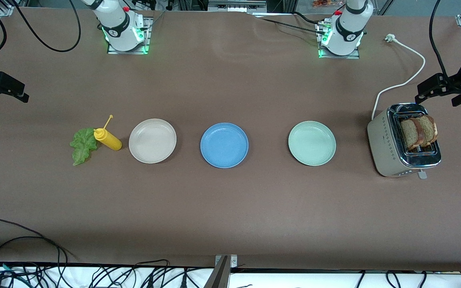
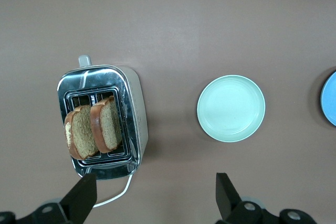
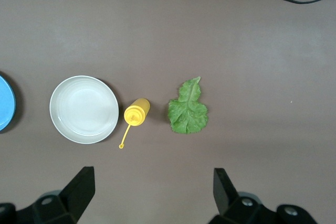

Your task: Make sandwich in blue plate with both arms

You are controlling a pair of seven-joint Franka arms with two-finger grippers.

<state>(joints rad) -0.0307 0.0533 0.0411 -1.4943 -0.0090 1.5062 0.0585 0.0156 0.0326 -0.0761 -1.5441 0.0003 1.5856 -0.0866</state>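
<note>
The blue plate [image 1: 224, 145] lies bare at mid-table, between a beige plate and a pale green one; its rim shows in both wrist views [image 2: 331, 98] [image 3: 5, 103]. No sandwich is in view. Two brown bread slices [image 1: 418, 131] [image 2: 94, 129] stand upright in the toaster's slots. A green lettuce leaf [image 1: 82, 146] [image 3: 188, 109] lies flat toward the right arm's end. My left gripper [image 1: 423, 93] [image 2: 155, 187] hangs open and holds nothing, over the table beside the toaster. My right gripper [image 1: 19, 93] [image 3: 152, 179] hangs open over bare table near the lettuce.
A beige toaster [image 1: 390, 148] with a white cord [image 1: 406, 80] stands at the left arm's end. The pale green plate [image 1: 311, 143] and beige plate [image 1: 152, 141] flank the blue one. A yellow squeeze bottle [image 1: 108, 139] lies between lettuce and beige plate.
</note>
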